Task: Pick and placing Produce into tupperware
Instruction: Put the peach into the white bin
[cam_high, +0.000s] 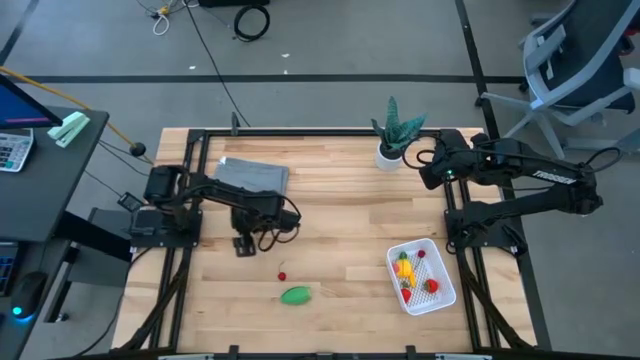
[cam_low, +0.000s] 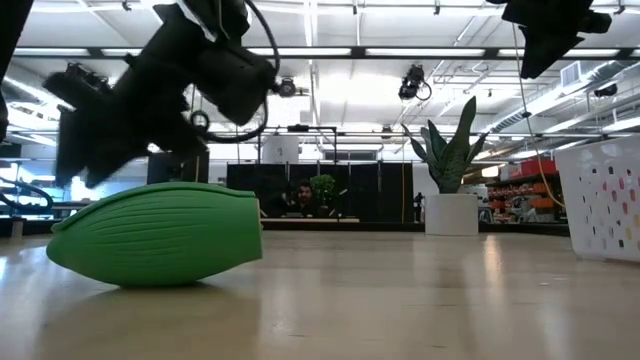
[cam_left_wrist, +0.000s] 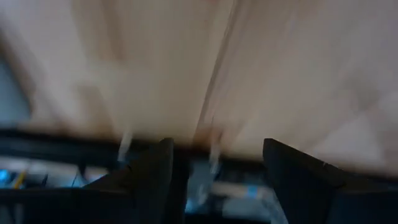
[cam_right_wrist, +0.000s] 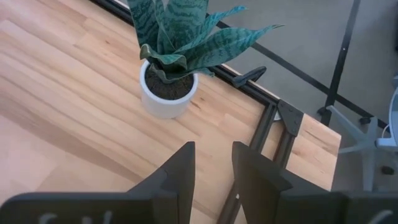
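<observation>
Taking the table (cam_high: 340, 215) as a clock face seen from above, we find the white tupperware (cam_high: 443, 297) at about four o'clock, near the right edge. In it we count a yellow-and-orange piece (cam_high: 404, 267), a red piece (cam_high: 431, 285), and smaller red bits toward its front corner, though at this distance we cannot tell exactly how many pieces lie there. Two items of produce are outside it, near six o'clock: the large green oval piece (cam_high: 295, 295) lying on the wood, and a small red piece (cam_high: 282, 275) just beyond it, apart from it. In the low view the green oval (cam_low: 155, 233) fills the left foreground, and the basket's perforated wall (cam_low: 606, 198) shows at the right edge. The left gripper (cam_high: 244, 245) hangs over the table at about nine o'clock, near the folded grey cloth (cam_high: 254, 176); its fingers (cam_left_wrist: 152, 171) stand spread apart with nothing between them. The right gripper (cam_high: 428, 172) waits at about one o'clock beside the potted plant (cam_high: 391, 135), its fingers (cam_right_wrist: 178, 171) a narrow gap apart and empty.
</observation>
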